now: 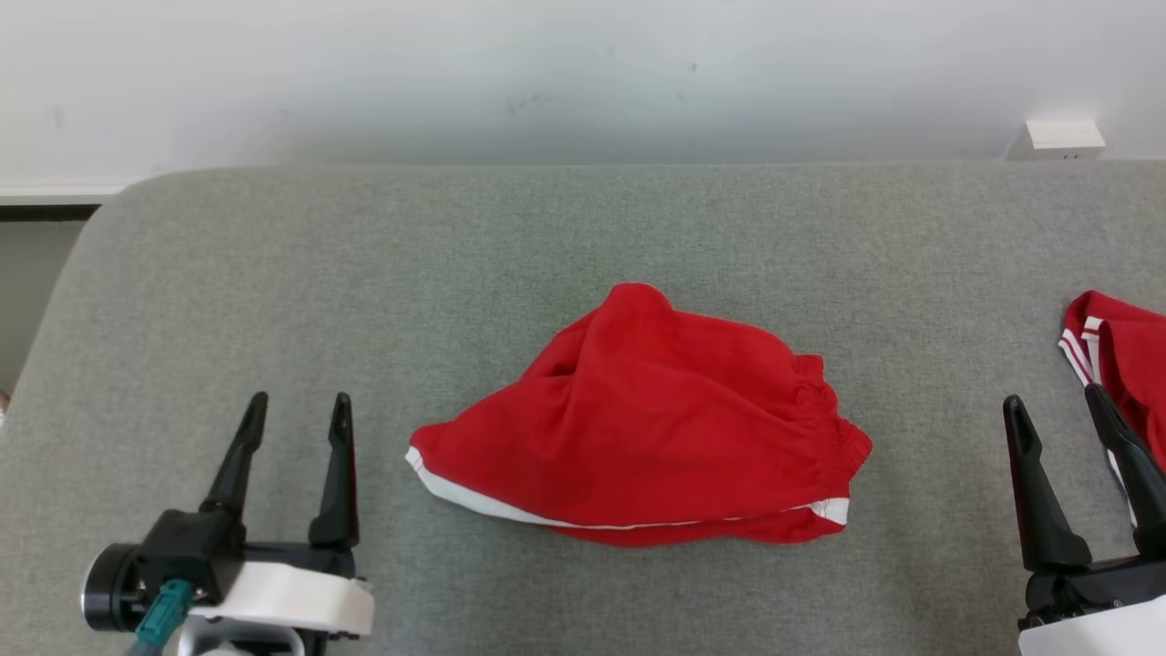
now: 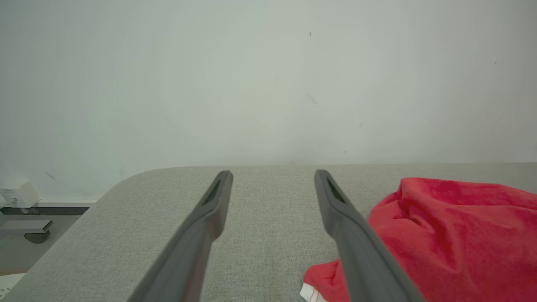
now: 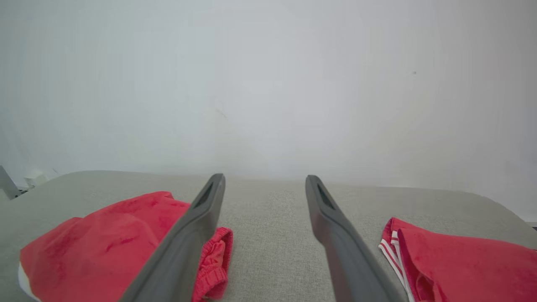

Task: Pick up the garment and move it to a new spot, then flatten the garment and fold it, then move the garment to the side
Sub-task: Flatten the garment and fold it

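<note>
Garment: we see the red garment [image 1: 638,428], shorts with white trim, lying in a rumpled mound around the middle of the desk [image 1: 364,273]. Its gathered waistband points toward the desk's right edge and its white-edged hem toward the near edge.
Contact: we see nothing touching it; both pincers are apart from it.
Left gripper [image 1: 301,401]: we find it near the desk's near-left corner, left of the garment, fingers spread wide with only bare grey cloth between them.
Right gripper [image 1: 1052,397]: we find it near the desk's near-right corner, fingers wide apart and holding nothing. In its wrist view the garment's waistband lies just beside its left finger.
Second red garment [image 1: 1130,355]: we see it at the desk's right edge, white-striped, just beyond the right gripper.
Desk: grey fabric top, rounded far-left corner.
Wall [image 1: 547,73]: pale, behind the far edge, with a white box [image 1: 1064,137] toward the far-right corner.
</note>
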Robot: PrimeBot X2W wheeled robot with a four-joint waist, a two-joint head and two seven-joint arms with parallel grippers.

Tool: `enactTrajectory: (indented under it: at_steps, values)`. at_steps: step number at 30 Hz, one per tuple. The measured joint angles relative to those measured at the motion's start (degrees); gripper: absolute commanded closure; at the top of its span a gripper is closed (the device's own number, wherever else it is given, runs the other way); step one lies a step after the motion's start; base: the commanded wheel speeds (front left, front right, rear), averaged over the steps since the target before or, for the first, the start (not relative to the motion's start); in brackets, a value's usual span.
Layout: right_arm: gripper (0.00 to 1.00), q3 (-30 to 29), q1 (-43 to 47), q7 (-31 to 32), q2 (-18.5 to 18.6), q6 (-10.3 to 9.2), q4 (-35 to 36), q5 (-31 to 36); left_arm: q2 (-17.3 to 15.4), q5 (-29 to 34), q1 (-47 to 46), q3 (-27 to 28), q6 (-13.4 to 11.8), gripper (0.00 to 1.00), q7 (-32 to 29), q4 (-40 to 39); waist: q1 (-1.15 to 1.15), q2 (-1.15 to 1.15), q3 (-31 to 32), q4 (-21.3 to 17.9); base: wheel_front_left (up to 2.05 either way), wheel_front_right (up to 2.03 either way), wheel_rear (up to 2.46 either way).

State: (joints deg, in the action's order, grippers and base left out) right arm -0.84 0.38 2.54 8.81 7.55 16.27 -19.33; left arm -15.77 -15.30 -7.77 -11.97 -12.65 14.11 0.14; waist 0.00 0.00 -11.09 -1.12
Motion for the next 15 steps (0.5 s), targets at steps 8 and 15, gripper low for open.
enactTrajectory:
  at_steps: [8,15]
  values:
    - [0.0,-0.2,1.0,1.4,-1.5,0.0,1.4,0.3,-0.6,-0.3,0.9,-0.2,-0.1,0.0,-0.9,0.4,0.0,0.0,0.9,0.3,0.0,0.0,0.0]
    - [0.0,-0.2,1.2,1.7,-1.7,0.0,1.4,0.3,-1.1,-0.5,1.1,-0.4,0.0,0.0,-1.4,0.5,0.0,0.0,1.3,0.0,0.0,0.0,0.0]
